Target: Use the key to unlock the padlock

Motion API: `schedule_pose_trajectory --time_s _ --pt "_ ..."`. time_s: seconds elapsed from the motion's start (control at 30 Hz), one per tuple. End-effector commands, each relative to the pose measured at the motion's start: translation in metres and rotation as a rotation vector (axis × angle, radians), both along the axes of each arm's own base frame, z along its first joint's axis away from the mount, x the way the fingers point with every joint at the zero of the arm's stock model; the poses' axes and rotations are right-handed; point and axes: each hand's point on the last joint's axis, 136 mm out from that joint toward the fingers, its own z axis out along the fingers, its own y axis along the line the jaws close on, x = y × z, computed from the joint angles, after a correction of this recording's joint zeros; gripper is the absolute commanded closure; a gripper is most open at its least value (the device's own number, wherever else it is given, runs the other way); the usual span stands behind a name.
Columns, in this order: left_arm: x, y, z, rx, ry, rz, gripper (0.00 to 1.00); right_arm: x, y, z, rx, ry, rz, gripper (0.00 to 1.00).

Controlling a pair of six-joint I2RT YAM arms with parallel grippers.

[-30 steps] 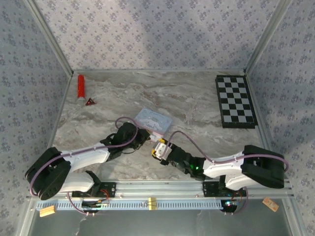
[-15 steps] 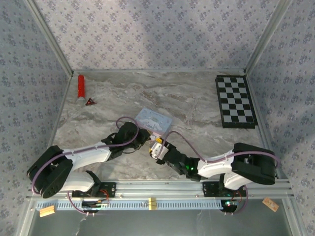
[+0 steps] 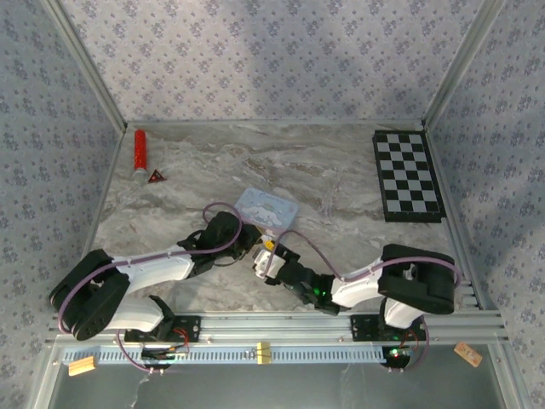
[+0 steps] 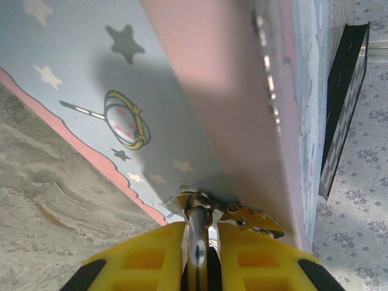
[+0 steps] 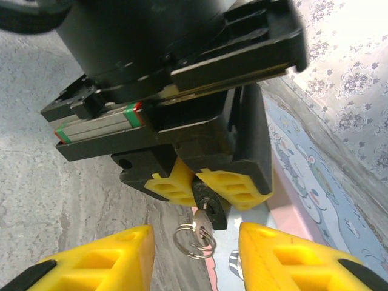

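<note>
The right pincer (image 5: 195, 242) has slid closer to the left pincer (image 5: 195, 182), which squeezes the padlock (image 5: 210, 203) at 6 o'clock of the cartoon tin (image 3: 271, 206). The key (image 5: 204, 225) is already in. The right pincer gapes around it; turning looks left to do.

Three walls (image 3: 255, 60), papered pale grey-blue with a small floral repeat, close in a grey-and-brown marbled surface (image 3: 341, 170). Slim metal posts (image 3: 83, 64) slant down to both back corners. A slotted aluminium rail (image 3: 281, 324) spans the near edge. The light is soft and even, with faint shadows.
</note>
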Motion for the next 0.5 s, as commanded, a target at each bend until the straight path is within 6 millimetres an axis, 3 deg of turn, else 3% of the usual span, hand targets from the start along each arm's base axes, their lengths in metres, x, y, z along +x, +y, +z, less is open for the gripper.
schedule_pose_trajectory --time_s 0.0,0.47 --pt "0.005 -0.010 0.025 -0.056 -0.061 -0.018 1.00 0.005 0.008 0.013 0.032 -0.044 -0.021 0.60" --pt "0.005 -0.012 0.031 -0.057 -0.075 -0.022 1.00 0.013 0.003 0.003 0.022 -0.040 -0.080 0.70"
